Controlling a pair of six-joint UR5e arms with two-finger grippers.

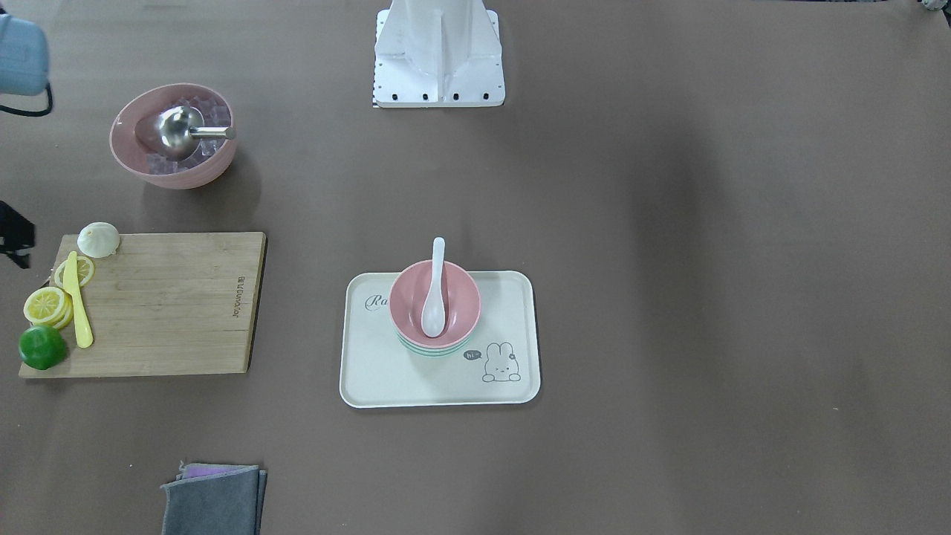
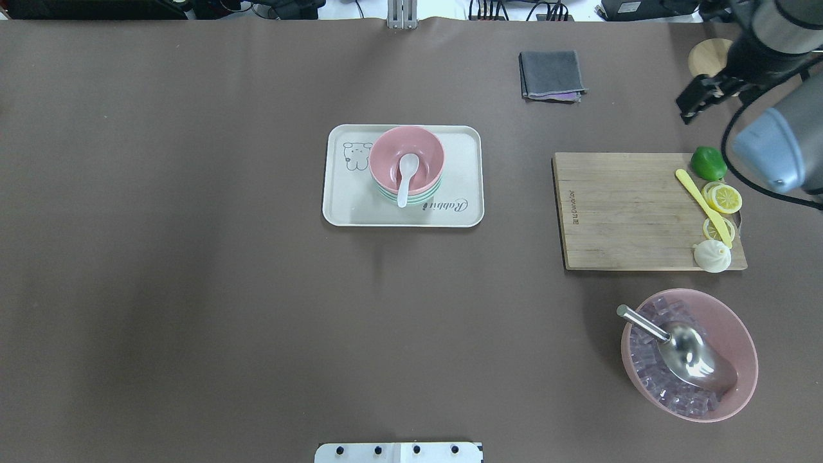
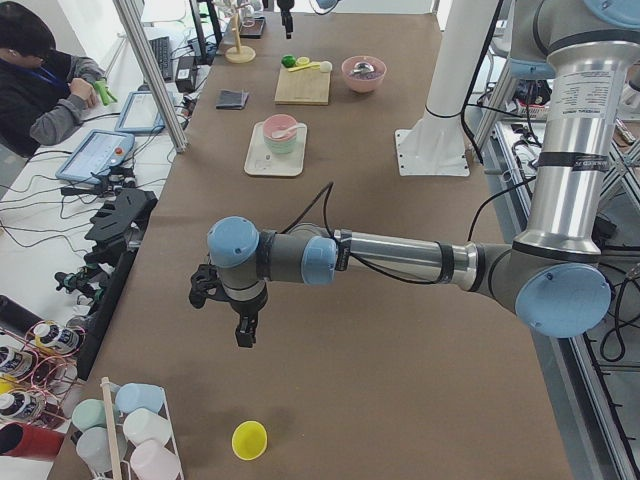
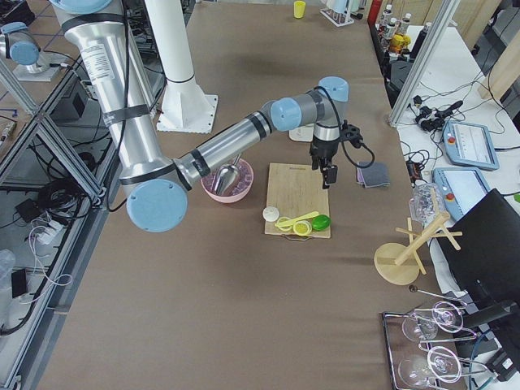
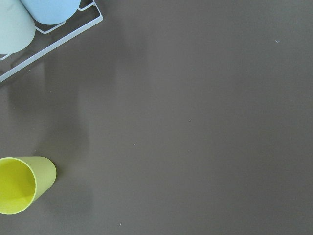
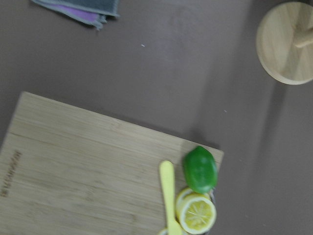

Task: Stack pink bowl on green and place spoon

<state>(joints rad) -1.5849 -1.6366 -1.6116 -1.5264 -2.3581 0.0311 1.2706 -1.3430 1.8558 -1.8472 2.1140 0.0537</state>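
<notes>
The pink bowl sits nested on top of the green stack, whose mint rims show only as a thin band under it. Both rest on the cream tray, midway between my left and right edges of the counter and somewhat toward the far edge. The spoon lies inside the pink bowl, scoop down in the hollow. Its handle leans over the rim on my side, which I judge keeps it from sliding out. To me the job looks finished, so it makes sense that both arms hang well apart from the tray, where they cannot knock the stack. My right jaws hover near the far right corner, past the end of the cutting board and by the lime. They show only as a dark shape from overhead, so I cannot tell how wide they stand. My left jaws are out toward the left edge above bare counter near a yellow cup. Only the side camera shows them, so I cannot tell their gap either.
</notes>
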